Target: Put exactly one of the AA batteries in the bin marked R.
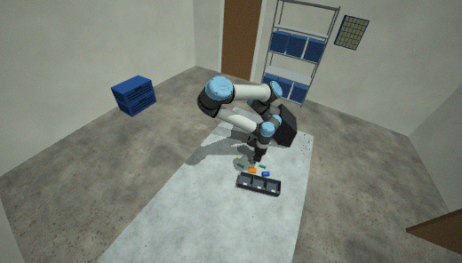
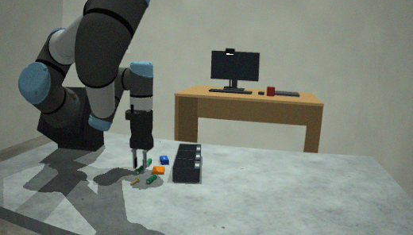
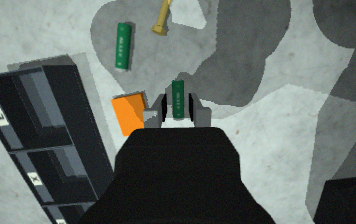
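On my wrist view, the dark bin row (image 3: 55, 150) lies at the left of the counter (image 3: 280, 145). Next an orange block (image 3: 127, 115), then my pincer (image 3: 176, 107), open (fingers not closed on anything), straddling a green AA battery (image 3: 178, 95) lying on the counter. A second battery (image 3: 123, 46) lies beyond.

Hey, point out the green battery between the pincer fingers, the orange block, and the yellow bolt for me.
Green battery (image 3: 178, 97), wrist view, middle of its body.
Orange block (image 3: 129, 114), wrist view, middle of its top face.
Yellow bolt (image 3: 162, 20), wrist view, its shaft.
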